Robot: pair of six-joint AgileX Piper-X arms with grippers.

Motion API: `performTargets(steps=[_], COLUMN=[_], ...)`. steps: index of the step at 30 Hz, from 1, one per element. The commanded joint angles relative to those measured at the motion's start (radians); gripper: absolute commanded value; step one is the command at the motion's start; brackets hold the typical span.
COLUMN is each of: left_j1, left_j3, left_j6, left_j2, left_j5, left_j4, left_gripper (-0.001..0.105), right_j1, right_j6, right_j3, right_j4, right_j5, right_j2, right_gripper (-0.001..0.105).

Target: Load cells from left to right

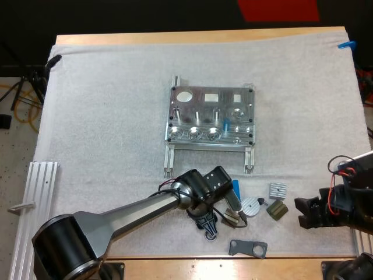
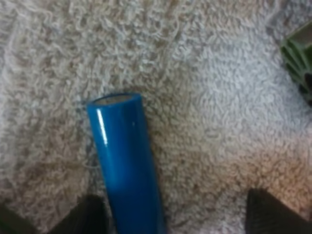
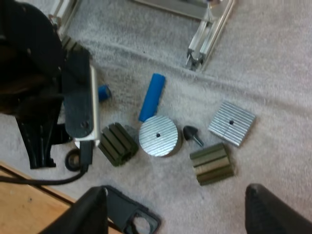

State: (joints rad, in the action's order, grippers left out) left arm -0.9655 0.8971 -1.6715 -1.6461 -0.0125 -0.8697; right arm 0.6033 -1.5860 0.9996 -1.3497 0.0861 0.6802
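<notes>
My left gripper (image 2: 175, 202) was down low over the white mat (image 1: 105, 116). Its two black fingers (image 2: 85, 214) stood wide apart and had hold of nothing. A blue cell (image 2: 126, 165) lay flat on the mat between them, close by one finger and well away from the other.

From the high view, that cell was hidden under my left arm; another lay near the metal fixture (image 1: 210, 116), just in front of its right leg. A round ribbed disc (image 1: 252, 206) sat just beside that other cell. Near the disc were a small black knob (image 3: 193, 135), a square ribbed plate (image 1: 277, 189) and a green block (image 1: 277, 210). A black bracket (image 1: 247, 248) lay close to the table's near edge.

A small blue bit (image 1: 226, 123) showed in the fixture; it may have been another cell, but I could not tell.

My right gripper (image 3: 175, 200) hung over the mat by the green block. Its fingers were wide apart too, with nothing in them.
</notes>
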Motion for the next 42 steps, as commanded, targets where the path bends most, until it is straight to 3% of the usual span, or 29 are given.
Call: performTargets(steps=[1, 7, 11, 16, 24, 26, 35, 37, 42], left_j1=[0.000, 0.000, 0.000, 0.000, 0.000, 0.000, 0.000, 0.000, 0.000], left_j3=[-0.001, -0.001, -0.001, -0.001, -0.001, -0.001, -0.001, -0.001, -0.001], left_j6=[-0.011, -0.006, 0.008, 0.059, 0.142, 0.172, 0.264, 0.269, 0.269], left_j2=[-0.013, -0.013, 0.012, 0.155, 0.494, 0.555, 0.793, 0.824, 0.841], left_j5=[-0.014, -0.014, -0.024, -0.160, -0.179, -0.179, -0.188, -0.153, -0.085], left_j4=[-0.006, -0.035, -0.058, -0.128, -0.180, -0.200, -0.230, -0.230, -0.230], left_gripper=[0.046, 0.000, 0.000, 0.000, 0.000, 0.000, 0.000, 0.000, 0.000], right_j1=[0.002, 0.002, 0.002, 0.002, 0.002, 0.002, 0.002, 0.002, 0.016], right_j6=[-0.002, -0.002, -0.002, -0.002, -0.025, -0.034, -0.034, -0.032, 0.009], right_j3=[0.002, 0.002, 0.002, 0.002, 0.002, 0.002, 0.002, 0.002, 0.002], right_j4=[0.008, 0.008, 0.017, 0.046, 0.168, 0.222, 0.418, 0.469, 0.578], right_j5=[0.009, 0.009, 0.007, 0.007, 0.016, 0.063, 0.489, 0.597, 0.705], right_j2=[-0.001, -0.001, -0.001, 0.033, 0.126, 0.144, 0.300, 0.349, 0.428], right_gripper=[0.059, 0.059, 0.059, 0.059, 0.059, 0.059, 0.059, 0.059, 0.059])
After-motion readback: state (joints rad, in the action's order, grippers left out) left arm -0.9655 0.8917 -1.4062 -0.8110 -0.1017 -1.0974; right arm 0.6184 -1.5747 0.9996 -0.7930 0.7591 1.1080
